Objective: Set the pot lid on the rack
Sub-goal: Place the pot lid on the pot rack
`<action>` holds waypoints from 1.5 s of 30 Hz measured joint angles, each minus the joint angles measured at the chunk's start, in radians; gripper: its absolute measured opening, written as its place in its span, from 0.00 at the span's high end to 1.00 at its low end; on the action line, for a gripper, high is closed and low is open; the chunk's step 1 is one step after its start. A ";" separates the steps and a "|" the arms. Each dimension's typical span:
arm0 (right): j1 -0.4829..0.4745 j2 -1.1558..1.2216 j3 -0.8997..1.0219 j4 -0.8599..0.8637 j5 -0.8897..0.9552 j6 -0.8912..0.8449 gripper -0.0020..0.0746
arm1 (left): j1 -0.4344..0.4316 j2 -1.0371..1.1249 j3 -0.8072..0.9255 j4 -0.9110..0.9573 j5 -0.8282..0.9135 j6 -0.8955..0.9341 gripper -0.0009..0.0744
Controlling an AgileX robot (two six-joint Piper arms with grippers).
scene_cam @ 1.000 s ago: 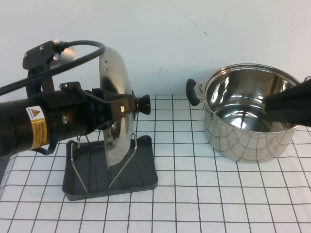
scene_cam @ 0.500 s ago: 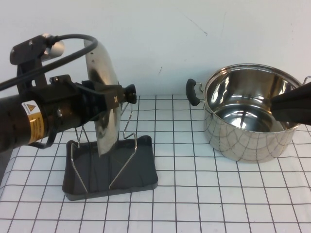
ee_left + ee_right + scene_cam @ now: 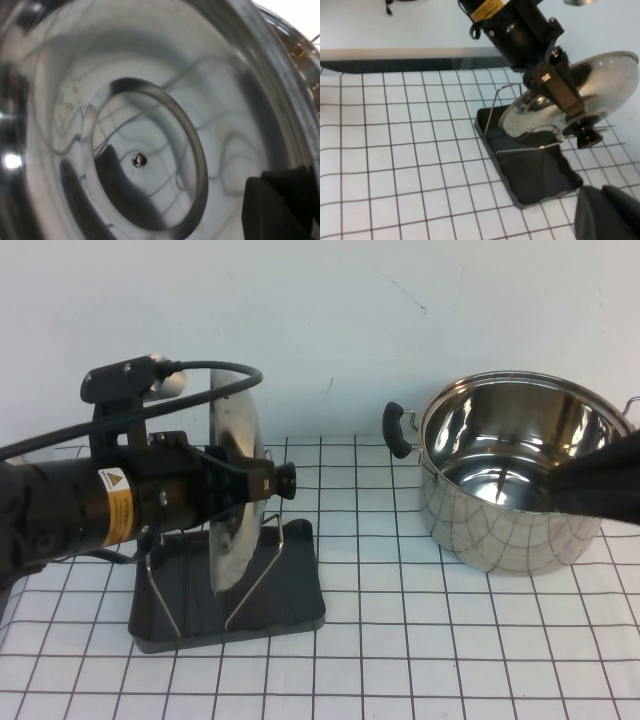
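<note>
The shiny steel pot lid (image 3: 236,495) stands on edge, its black knob (image 3: 287,481) pointing right. Its lower edge is down between the two silver wire loops (image 3: 262,575) of the black rack (image 3: 295,605). My left gripper (image 3: 266,483) reaches from the left and is shut on the knob. The left wrist view is filled by the lid's underside (image 3: 150,125), with one black finger (image 3: 280,200) at the edge. The right wrist view shows the lid (image 3: 602,80), the rack (image 3: 535,175) and the left gripper (image 3: 572,117). My right gripper (image 3: 575,480) hangs shut and empty over the pot.
A deep steel pot (image 3: 505,500) with black side handles stands at the right on the checked cloth (image 3: 400,660). A white wall runs behind the table. The rack sits at the left of the cloth, apart from the pot.
The left gripper with the lid first swung left and up, then came back right and down. The lid now stands straighter and lower, between the rack's wire loops. The right arm barely moved.
</note>
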 joint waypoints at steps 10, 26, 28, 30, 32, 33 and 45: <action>0.000 0.000 0.020 0.000 -0.004 0.000 0.98 | 0.000 0.013 0.031 -0.006 0.067 -0.009 0.92; 0.000 0.000 0.020 0.008 -0.041 0.000 0.98 | 0.000 0.029 0.058 -0.019 0.071 0.034 0.86; 0.000 0.000 0.020 0.008 -0.041 0.000 0.98 | 0.000 0.034 0.058 -0.018 0.073 0.039 0.74; 0.000 0.000 0.020 0.010 -0.038 0.000 0.98 | 0.000 0.038 0.058 -0.018 0.078 0.044 0.60; 0.000 0.000 0.020 0.016 -0.034 0.000 0.98 | 0.000 0.038 0.058 -0.018 0.078 0.055 0.46; 0.000 0.000 0.020 0.019 -0.032 0.000 0.98 | 0.000 0.038 0.058 -0.018 0.078 0.057 0.41; 0.000 0.000 0.020 0.035 -0.010 0.002 0.98 | 0.002 0.038 0.058 -0.018 0.081 0.059 0.22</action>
